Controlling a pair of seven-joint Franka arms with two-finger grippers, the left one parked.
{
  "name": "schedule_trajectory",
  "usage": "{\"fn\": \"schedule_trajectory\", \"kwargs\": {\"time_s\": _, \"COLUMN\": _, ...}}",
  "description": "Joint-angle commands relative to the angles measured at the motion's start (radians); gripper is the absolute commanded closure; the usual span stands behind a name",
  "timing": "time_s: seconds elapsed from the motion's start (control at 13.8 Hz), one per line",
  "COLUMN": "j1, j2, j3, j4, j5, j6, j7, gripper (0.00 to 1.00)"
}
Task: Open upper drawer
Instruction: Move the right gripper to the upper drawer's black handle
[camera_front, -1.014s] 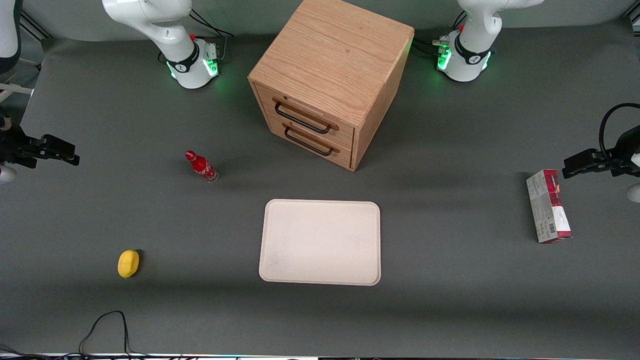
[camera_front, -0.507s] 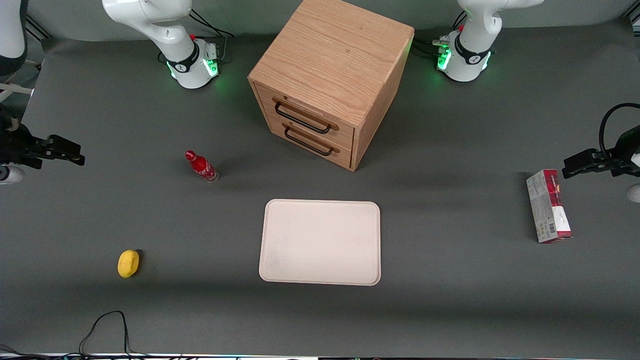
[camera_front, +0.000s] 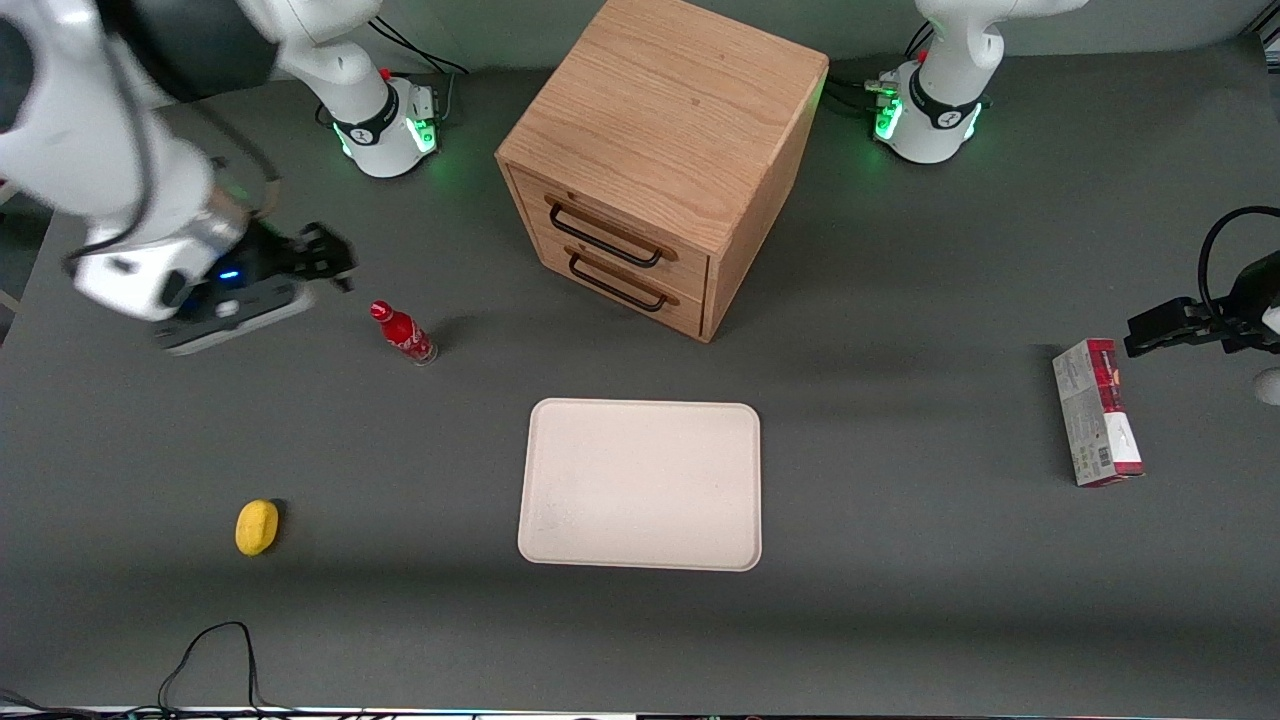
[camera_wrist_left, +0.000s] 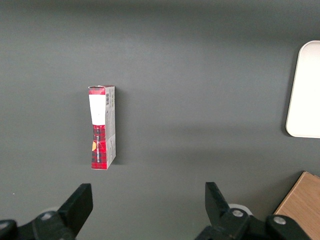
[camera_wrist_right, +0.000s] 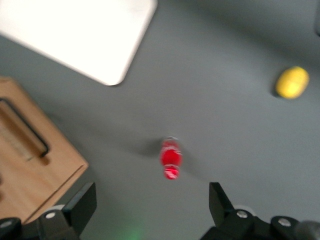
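Front view: shut upper drawer (camera_front: 610, 232) in the cabinet (camera_front: 660, 130), standing on the grey table (camera_front: 900, 620), above the lower drawer (camera_front: 620, 282). Red bottle (camera_front: 403, 332) upright in front of the cabinet, toward the working arm's end. Tray (camera_front: 640, 485) nearer the camera than the cabinet; lemon (camera_front: 257, 526) nearer still, past the bottle. Carton (camera_front: 1096, 412) toward the parked arm's end. End effector (camera_front: 335, 262) above the table, high above the bottle's cap, well apart from the cabinet, holding nothing; wrist tilted, fingers toward the cabinet.

Left wrist view: carton (camera_wrist_left: 102, 127) lying flat, tray's edge (camera_wrist_left: 305, 90) and cabinet corner (camera_wrist_left: 302, 205).

Right wrist view: end effector (camera_wrist_right: 152, 202) spread wide, empty, over the bottle (camera_wrist_right: 170, 157); cabinet (camera_wrist_right: 32, 165), tray (camera_wrist_right: 85, 35), lemon (camera_wrist_right: 292, 82) around.
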Motion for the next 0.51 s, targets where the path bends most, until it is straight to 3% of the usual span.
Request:
{"fn": "schedule_trajectory", "kwargs": {"time_s": 0.0, "j1": 0.15, "j2": 0.039, "j3": -0.015, "j4": 0.013, "j5": 0.024, "j6": -0.011, "j7": 0.007, "gripper": 0.0}}
{"fn": "schedule_trajectory", "kwargs": {"time_s": 0.14, "j1": 0.261, "j2": 0.08, "j3": -0.015, "j4": 0.039, "j5": 0.022, "j6": -0.01, "j7": 0.005, "gripper": 0.0}}
{"fn": "schedule_trajectory", "kwargs": {"time_s": 0.43, "j1": 0.347, "j2": 0.122, "j3": -0.015, "j4": 0.054, "j5": 0.025, "j6": 0.003, "j7": 0.004, "gripper": 0.0}}
